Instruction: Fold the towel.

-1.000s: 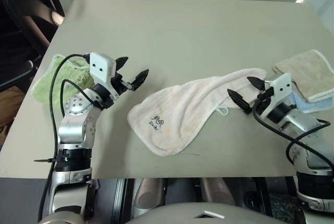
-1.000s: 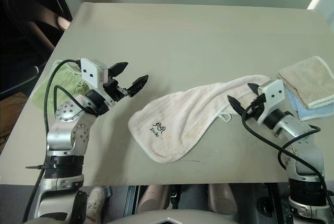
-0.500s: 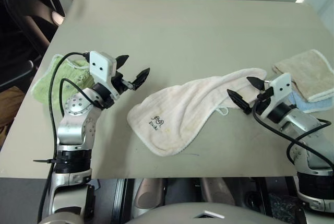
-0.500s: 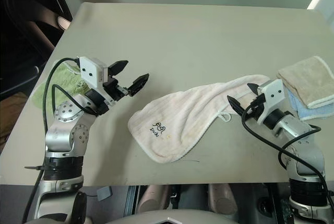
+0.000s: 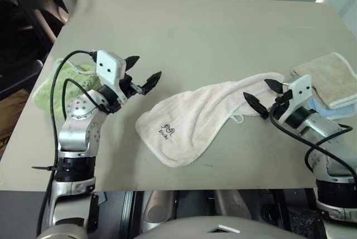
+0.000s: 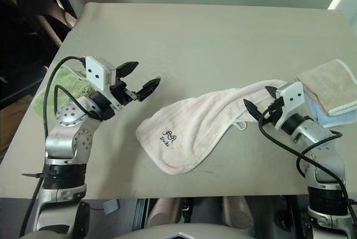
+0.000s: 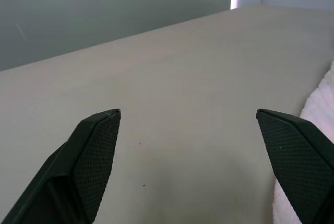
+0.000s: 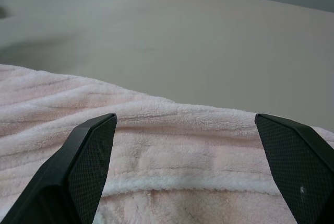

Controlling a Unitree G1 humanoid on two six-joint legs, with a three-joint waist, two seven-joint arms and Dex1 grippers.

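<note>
Your towel (image 5: 209, 117) lies bunched in a long diagonal across the middle of the table (image 5: 195, 33), its embroidered end toward 7 o'clock and its narrow end reaching up toward 2 o'clock. You hold nothing yet: the left gripper (image 5: 144, 71) hovers above bare table at about 10 o'clock from the towel's lower end, jaws spread wide and empty; the right gripper (image 5: 263, 95) hangs over the narrow end, just as wide and just as empty.

Watch the right side first. The cloth there is rolled into several layers, and in the right wrist view you see ridges and a hem stacked on each other, so closing there probably pinches a clump, not a single edge, and the fold comes out lumpy. The small loop (image 5: 239, 118) dangles near those fingers and could snag.

Just at 3 o'clock from that hand sit the beige cloth (image 5: 330, 76) and a blue cloth (image 5: 322, 109) beneath it; a wide swing could drag them along.

On the left, the lime-green cloth (image 5: 49, 86) lies under your arm, and its cable may catch it
</note>
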